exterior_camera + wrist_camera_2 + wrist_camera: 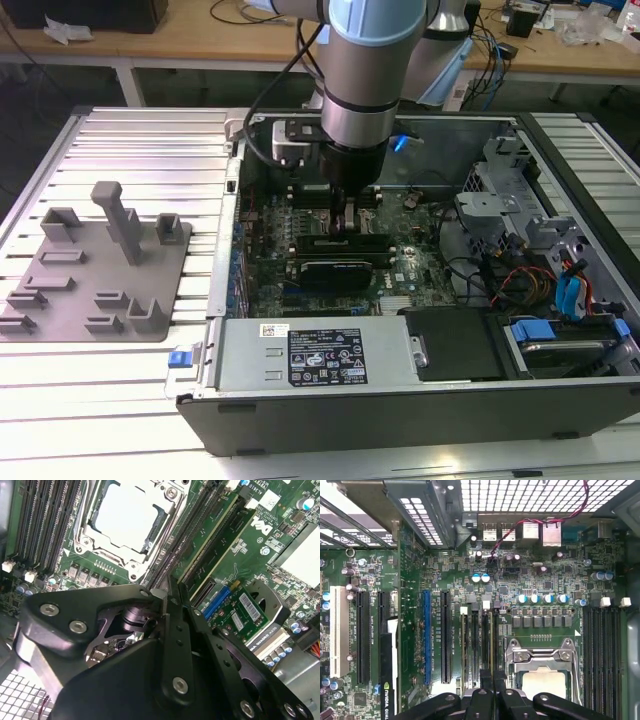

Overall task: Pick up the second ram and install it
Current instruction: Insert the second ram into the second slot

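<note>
My gripper (345, 228) reaches down into the open computer case (560, 190) over the memory slots beside the CPU socket (540, 667). Its fingers (492, 687) are shut on the second ram (491, 640), a thin green stick seen edge-on. The stick stands in the second slot from the socket and runs away from the fingertips (165, 599) along the slot. Another green stick (465, 645) sits in a slot two rows over. In the second wrist view the socket (125, 522) lies just beyond the fingertips.
A black expansion card (340, 270) lies just in front of my gripper in the exterior view. The power supply (320, 355) and drive bays (560, 300) fill the case's front and right. A grey fixture plate with blocks (100, 270) lies on the exterior view's left.
</note>
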Tool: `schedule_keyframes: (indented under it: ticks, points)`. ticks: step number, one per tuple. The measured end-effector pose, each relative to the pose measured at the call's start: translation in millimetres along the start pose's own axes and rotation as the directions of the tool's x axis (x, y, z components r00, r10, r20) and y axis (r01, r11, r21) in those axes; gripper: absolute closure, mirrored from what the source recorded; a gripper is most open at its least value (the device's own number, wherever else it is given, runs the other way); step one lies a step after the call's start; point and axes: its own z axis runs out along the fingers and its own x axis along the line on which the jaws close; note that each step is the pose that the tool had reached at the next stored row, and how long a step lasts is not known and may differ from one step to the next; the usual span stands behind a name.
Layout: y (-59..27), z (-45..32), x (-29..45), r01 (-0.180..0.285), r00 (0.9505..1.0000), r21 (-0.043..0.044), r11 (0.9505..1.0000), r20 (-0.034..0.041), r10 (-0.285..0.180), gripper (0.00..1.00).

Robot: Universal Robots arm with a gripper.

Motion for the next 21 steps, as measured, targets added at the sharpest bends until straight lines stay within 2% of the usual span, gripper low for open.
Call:
schedule_keyframes:
  ticks: [1, 4, 19, 21]
  points:
    - [-0.1, 0.5, 0.0, 0.000, 1.0000, -0.0003, 1.0000, -0.0053, 0.000, 0.91]
    - [0.0, 1.0, 0.1, -0.005, 0.9999, -0.0002, 1.0000, -0.0100, 0.005, 0.91]
    - [-1.3, 2.2, 0.0, 0.002, 0.9999, -0.0003, 1.0000, -0.0101, -0.002, 0.91]
    - [-1.3, 2.7, 0.1, -0.009, 0.9999, -0.0001, 1.0000, -0.0100, 0.009, 0.91]
